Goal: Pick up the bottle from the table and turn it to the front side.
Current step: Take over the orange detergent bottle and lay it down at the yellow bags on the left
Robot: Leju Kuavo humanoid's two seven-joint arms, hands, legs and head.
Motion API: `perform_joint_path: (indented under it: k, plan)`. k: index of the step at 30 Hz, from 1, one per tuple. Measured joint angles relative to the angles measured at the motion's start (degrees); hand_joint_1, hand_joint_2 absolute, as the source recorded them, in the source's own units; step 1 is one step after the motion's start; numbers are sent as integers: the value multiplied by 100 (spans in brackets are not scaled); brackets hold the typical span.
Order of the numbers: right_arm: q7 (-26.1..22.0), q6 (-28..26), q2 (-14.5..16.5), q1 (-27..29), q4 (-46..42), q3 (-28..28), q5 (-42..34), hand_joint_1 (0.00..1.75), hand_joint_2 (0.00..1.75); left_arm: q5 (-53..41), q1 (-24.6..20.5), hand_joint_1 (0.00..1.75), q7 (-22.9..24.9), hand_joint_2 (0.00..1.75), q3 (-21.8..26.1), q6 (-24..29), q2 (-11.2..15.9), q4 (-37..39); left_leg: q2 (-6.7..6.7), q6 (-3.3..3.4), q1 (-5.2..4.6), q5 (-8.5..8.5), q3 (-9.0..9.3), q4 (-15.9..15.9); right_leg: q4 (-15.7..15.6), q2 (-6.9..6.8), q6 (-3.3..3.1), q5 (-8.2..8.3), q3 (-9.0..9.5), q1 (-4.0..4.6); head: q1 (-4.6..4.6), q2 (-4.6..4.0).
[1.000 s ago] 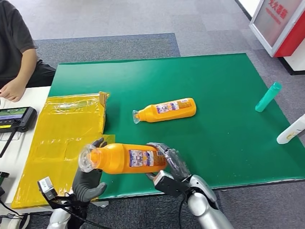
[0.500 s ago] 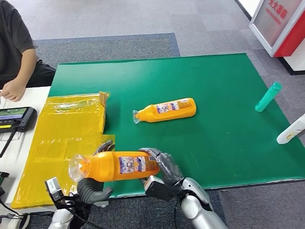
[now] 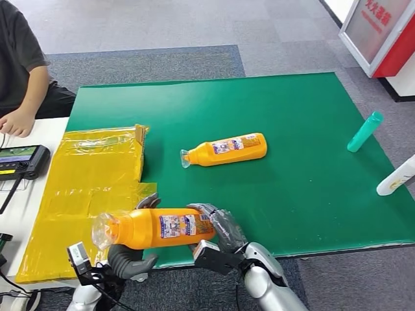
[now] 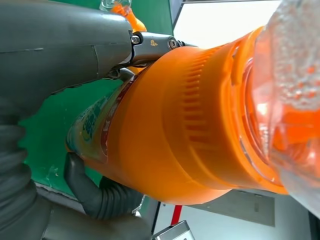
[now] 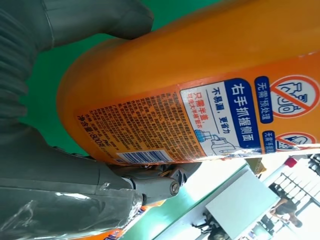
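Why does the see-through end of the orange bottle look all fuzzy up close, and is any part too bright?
In the left wrist view the held bottle sits so near the lens that its clear cap blurs. In both wrist views the background is washed out white. The head view is evenly lit and sharp.

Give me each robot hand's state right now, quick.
Left robot hand: holding the neck end of the orange bottle.
Right robot hand: holding the base end of the same bottle.

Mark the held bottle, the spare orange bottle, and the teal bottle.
held bottle (image 3: 161,227), head view, on its label.
spare orange bottle (image 3: 227,149), head view, mid-body.
teal bottle (image 3: 365,131), head view, mid-body.
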Motion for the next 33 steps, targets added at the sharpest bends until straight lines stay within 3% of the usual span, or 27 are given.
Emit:
perform_joint_path:
  k: [6, 12, 14, 15, 16, 18, 19, 24, 33]
  plan:
    - [5, -9, 0, -2, 1, 6, -1, 175, 175, 14, 0, 171, 0, 175, -4, 94, 33, -47, 0, 0, 0, 0, 0, 0, 0, 0, 0, 0, 0, 0, -1, 0]
    - [5, -13, 0, 6, 1, 27, -2, 175, 175, 2, -6, 175, 0, 175, -3, 180, 33, -72, 0, 0, 0, 0, 0, 0, 0, 0, 0, 0, -1, 0, 0, 0]
    - [6, -19, 0, 7, 1, 33, -3, 158, 175, -4, -6, 175, 0, 175, -2, 193, 33, -75, 0, 0, 0, 0, 0, 0, 0, 0, 0, 0, 0, 0, 0, 0]
    - [7, -30, 0, 7, 1, 34, -4, 131, 175, -11, -5, 175, 0, 175, -1, 201, 33, -80, 0, 0, 0, 0, 0, 0, 0, 0, 0, 0, 0, 0, 0, 0]
    - [8, -44, 0, 7, 1, 35, -5, 87, 175, -20, -4, 175, 0, 175, -1, 212, 33, -88, 0, 0, 0, 0, 0, 0, 0, 0, 0, 0, 0, 0, 0, 0]
    - [11, -72, 0, 8, 1, 36, -10, 17, 175, -32, -2, 175, 0, 175, -1, 234, 33, -109, 0, 0, 0, 0, 0, 0, 0, 0, 0, 0, 0, 0, -1, 0]
    - [12, -86, 0, 9, 1, 36, -13, 0, 175, -18, 0, 175, 0, 175, -1, 235, 32, -119, 0, 0, 0, 0, 0, 0, 0, 0, 0, 0, -1, 0, -1, 0]
    - [40, -176, -1, 21, -45, 1, -26, 0, 175, -14, 45, 175, 0, 175, 1, 336, 30, -209, 0, 0, 0, 0, 0, 0, 0, 0, 0, 0, -1, 0, -1, 0]
    - [121, -293, -7, 232, -327, -268, -24, 0, 175, -957, 198, 175, 74, 175, 36, 1668, 28, -827, 0, 0, 0, -1, 0, 0, 0, 0, 0, 0, -2, 0, -1, 0]
